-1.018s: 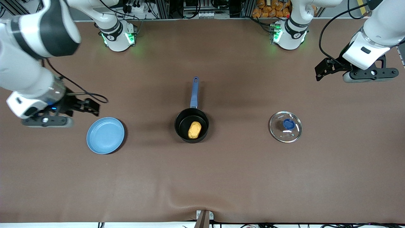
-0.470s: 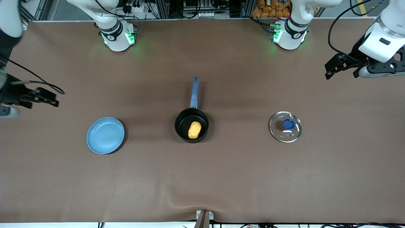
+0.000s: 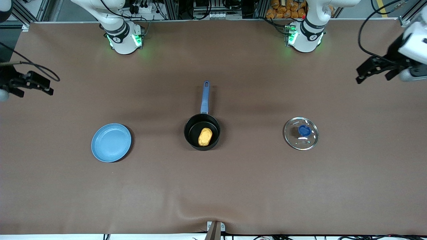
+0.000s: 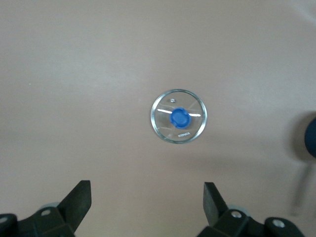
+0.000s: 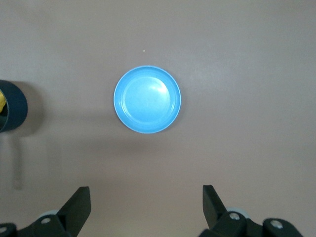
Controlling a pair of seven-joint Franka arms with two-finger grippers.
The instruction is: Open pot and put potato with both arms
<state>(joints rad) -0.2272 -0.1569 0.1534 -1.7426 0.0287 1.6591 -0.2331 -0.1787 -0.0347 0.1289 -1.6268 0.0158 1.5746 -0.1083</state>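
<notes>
Brown matting covered the whole table (image 3: 213, 186). At the right arm's end, the right gripper (image 3: 33, 86) hung high over the table's edge, its fingers (image 5: 79, 207) spread wide and holding nothing. A flat light-blue plate (image 3: 111, 142) lay bare on the mat toward that same end, well apart from the pot. At the middle of the table sat the pot (image 3: 202, 131), a small black saucepan, its blue handle (image 3: 204, 96) pointing toward the robots' bases. The potato (image 3: 205, 137), yellow-orange and lumpy, lay inside the pot. Toward the left arm's end, the glass lid (image 3: 301, 133) with its blue knob (image 3: 303, 130) rested flat on the mat, well clear of the pot. The left gripper (image 3: 375, 71) hung over that end of the table, fingers (image 4: 79, 202) wide apart and empty. Judging by this layout, the task looked finished: lid off, potato in, nothing left in either claw.
</notes>
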